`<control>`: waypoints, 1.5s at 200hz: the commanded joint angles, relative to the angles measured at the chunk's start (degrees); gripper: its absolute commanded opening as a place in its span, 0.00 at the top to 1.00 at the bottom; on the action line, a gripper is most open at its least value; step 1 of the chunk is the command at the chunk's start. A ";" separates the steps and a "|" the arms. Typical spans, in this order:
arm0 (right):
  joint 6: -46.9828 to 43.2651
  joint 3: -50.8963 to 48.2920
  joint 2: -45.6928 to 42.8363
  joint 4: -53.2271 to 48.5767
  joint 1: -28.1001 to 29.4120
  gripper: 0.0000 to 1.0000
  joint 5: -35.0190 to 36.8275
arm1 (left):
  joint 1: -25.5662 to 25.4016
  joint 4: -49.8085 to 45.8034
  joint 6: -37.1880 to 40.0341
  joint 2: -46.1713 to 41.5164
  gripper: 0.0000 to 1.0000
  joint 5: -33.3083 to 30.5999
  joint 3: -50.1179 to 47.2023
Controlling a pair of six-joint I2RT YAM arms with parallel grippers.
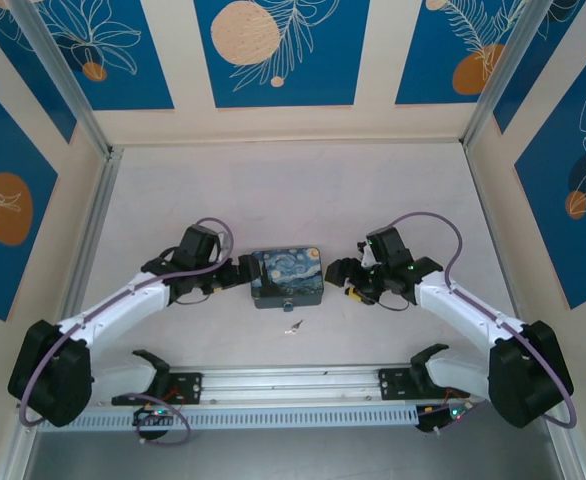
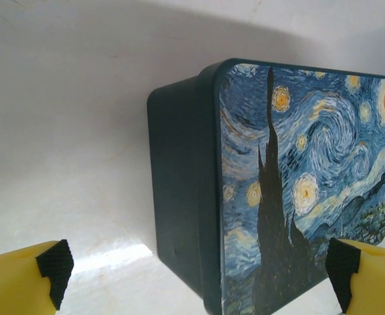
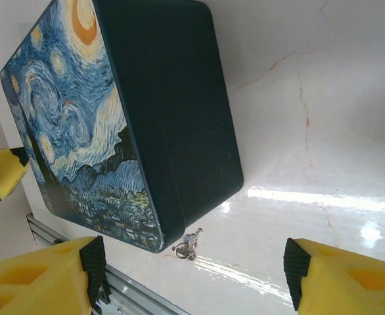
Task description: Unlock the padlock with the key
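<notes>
From above, the painted tin (image 1: 287, 275) sits in the middle of the frame. The left gripper (image 1: 244, 272) is at the tin's left end and the right gripper (image 1: 340, 277) is just off its right end. A small dark lump on the tin's lower wall looks like the padlock (image 1: 291, 304), though it is too small to be sure. The key (image 1: 294, 325) lies on the table (image 1: 273, 190) just below it, apart from the tin and well away from both sets of fingers.

In the left wrist view, the yellow fingers (image 2: 22, 279) stand spread wide in the two bottom corners, grasping nothing. The tin (image 2: 271, 190) rises on the right, its lower end reaching down between them.

In the right wrist view, the fingers (image 3: 45, 279) are parted in the bottom corners with nothing held between them. The key (image 3: 188, 243) lies low in the centre, at the top of the gap and nearer the left finger, beside the tin's (image 3: 159, 111) bottom corner.
</notes>
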 commanded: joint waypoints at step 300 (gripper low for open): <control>8.73 27.51 33.76 6.11 -0.96 0.38 2.89 | -0.22 9.00 2.14 36.92 0.00 1.25 31.60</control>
